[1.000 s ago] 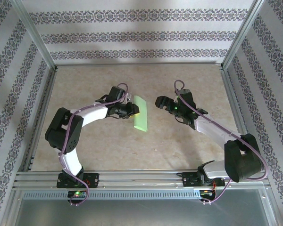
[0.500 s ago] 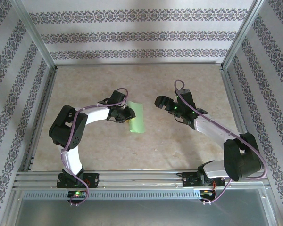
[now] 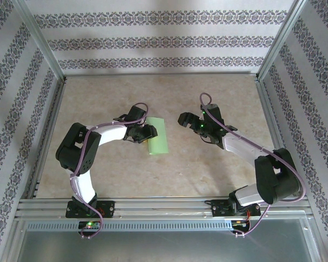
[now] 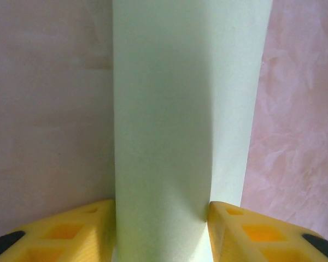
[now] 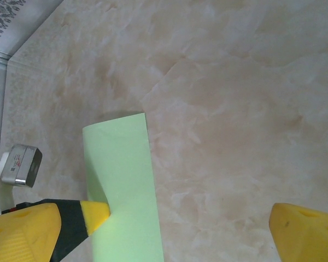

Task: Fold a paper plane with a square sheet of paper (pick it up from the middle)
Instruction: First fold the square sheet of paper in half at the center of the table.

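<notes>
Left wrist: paper [image 4: 175, 109] edges against both left claw [image 4: 162, 218] fingers [image 4: 82, 232]

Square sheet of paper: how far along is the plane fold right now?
Done: the square sheet of paper is bowed over lengthwise into a narrow strip, no sharp crease visible. In hand: the left hand has it between its fingers, touching both. The right hand is open, beside the sheet. Left: flattening the centre crease, then nose and wing folds; no dart shape yet.
</notes>
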`<action>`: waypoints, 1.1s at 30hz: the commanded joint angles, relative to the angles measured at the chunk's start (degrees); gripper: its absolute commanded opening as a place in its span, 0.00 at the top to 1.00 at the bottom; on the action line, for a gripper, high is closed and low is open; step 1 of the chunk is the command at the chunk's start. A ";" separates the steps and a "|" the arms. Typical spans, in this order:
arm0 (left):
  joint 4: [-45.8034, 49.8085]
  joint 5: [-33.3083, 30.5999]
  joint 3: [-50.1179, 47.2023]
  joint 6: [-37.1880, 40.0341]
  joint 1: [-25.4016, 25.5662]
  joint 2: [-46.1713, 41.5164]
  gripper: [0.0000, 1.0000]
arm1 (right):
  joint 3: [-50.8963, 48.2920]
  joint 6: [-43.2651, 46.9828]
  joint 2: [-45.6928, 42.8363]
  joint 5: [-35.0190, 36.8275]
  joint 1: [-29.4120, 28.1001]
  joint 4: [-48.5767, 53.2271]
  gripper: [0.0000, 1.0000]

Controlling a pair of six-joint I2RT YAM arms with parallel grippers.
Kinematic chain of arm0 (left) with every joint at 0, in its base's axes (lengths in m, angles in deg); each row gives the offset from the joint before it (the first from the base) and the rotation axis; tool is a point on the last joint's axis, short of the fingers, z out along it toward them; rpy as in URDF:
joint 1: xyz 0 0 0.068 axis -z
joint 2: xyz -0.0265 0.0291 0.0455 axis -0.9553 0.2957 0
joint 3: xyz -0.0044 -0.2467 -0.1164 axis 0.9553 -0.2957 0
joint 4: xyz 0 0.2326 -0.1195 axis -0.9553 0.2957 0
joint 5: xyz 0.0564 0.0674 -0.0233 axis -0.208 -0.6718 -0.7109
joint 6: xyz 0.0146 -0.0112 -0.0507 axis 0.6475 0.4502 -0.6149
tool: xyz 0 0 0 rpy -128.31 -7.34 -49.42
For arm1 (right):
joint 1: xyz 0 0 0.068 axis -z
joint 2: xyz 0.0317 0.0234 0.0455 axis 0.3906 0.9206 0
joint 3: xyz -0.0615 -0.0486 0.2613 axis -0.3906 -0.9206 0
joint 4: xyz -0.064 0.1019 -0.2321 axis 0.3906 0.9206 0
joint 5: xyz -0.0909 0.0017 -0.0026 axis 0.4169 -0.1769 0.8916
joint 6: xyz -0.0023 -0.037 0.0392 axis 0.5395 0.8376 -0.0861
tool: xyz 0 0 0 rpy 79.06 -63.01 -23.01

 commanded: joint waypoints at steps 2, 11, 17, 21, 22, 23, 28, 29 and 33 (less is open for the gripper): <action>6.91 -4.21 0.46 0.50 -0.14 -2.04 0.49 | 0.18 -0.77 1.39 -1.31 -0.48 -1.47 0.02; 9.39 -7.44 0.98 0.52 -0.10 -0.73 0.57 | 0.45 -1.13 2.40 -1.41 -1.46 -1.74 0.02; 9.45 -8.12 1.05 -1.10 -0.14 0.73 0.59 | 0.28 -1.17 2.64 -1.45 -1.98 -1.74 0.02; 9.72 -8.04 1.29 -1.91 -0.17 1.50 0.60 | 0.27 -1.22 3.13 -1.73 -2.38 -1.74 0.03; 10.35 -8.41 1.48 -2.25 -0.17 1.83 0.59 | 0.36 -1.13 3.31 -1.92 -2.56 -1.80 0.03; 10.79 -8.59 1.53 -2.34 -0.12 2.17 0.60 | 0.44 -0.99 3.62 -2.55 -2.69 -1.99 0.04; 12.38 -8.03 2.08 -2.69 -0.09 4.44 0.59 | 1.36 -1.66 5.80 -5.56 -3.30 -2.63 0.08; 12.71 -7.85 2.19 -2.68 0.10 4.88 0.59 | 1.57 -1.67 6.32 -6.00 -3.44 -2.62 0.09; 14.37 -8.25 2.43 -2.41 0.35 6.36 0.57 | 2.29 -1.91 8.18 -7.09 -4.07 -2.62 0.10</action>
